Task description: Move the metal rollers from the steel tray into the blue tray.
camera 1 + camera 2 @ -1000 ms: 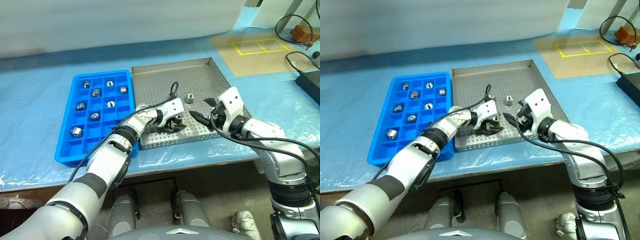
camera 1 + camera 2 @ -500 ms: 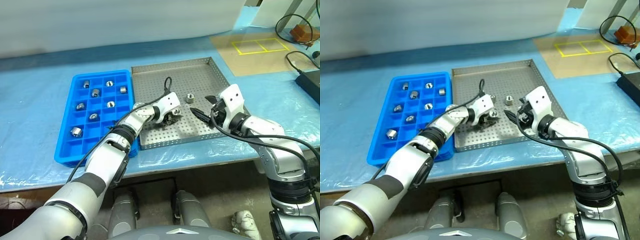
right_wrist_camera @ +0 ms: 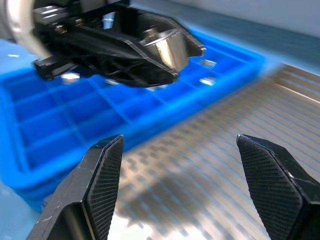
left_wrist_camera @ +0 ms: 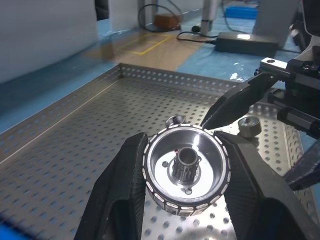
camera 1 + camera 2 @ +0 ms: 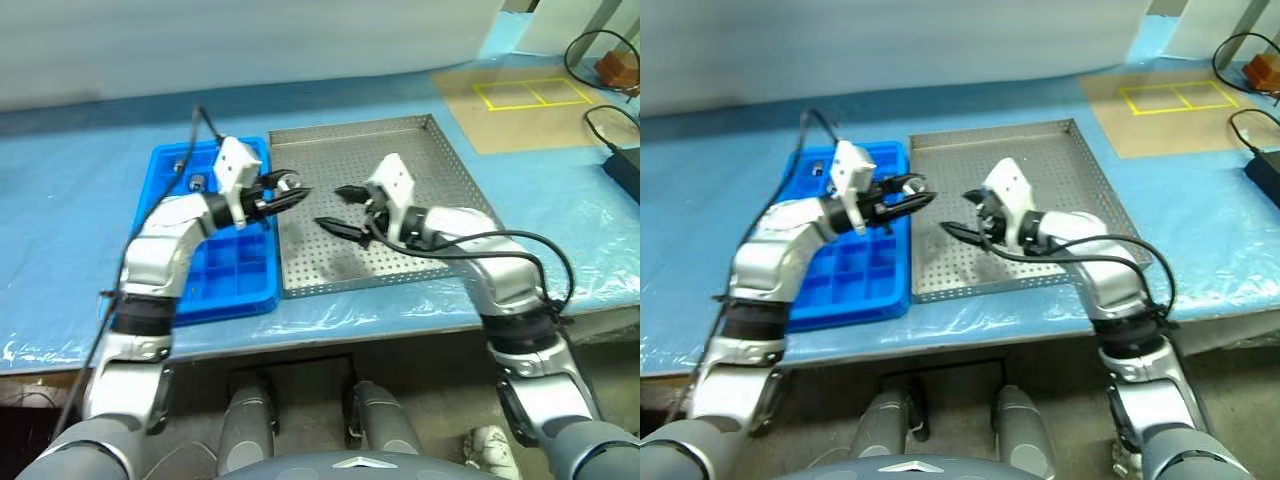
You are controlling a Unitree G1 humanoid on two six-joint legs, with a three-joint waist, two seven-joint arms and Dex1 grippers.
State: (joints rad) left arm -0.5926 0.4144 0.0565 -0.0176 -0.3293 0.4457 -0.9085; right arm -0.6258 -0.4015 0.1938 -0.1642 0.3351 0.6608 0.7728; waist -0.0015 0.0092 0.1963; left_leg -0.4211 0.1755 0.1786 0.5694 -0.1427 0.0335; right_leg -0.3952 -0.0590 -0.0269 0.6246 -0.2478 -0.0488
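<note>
The left gripper (image 5: pixel 288 190) has lifted off the floor of the steel tray (image 5: pixel 400 150) and now hangs over that tray's left rim, beside the blue tray (image 5: pixel 235 275), its fingers clamped on a metal roller (image 4: pixel 186 167). A second ago it was low over the steel tray's floor. The right gripper (image 5: pixel 338 208) has swung leftward over the steel tray toward the left one, jaws apart and empty. Another roller (image 4: pixel 249 126) lies on the steel tray's floor, and several rest in the blue tray's compartments.
</note>
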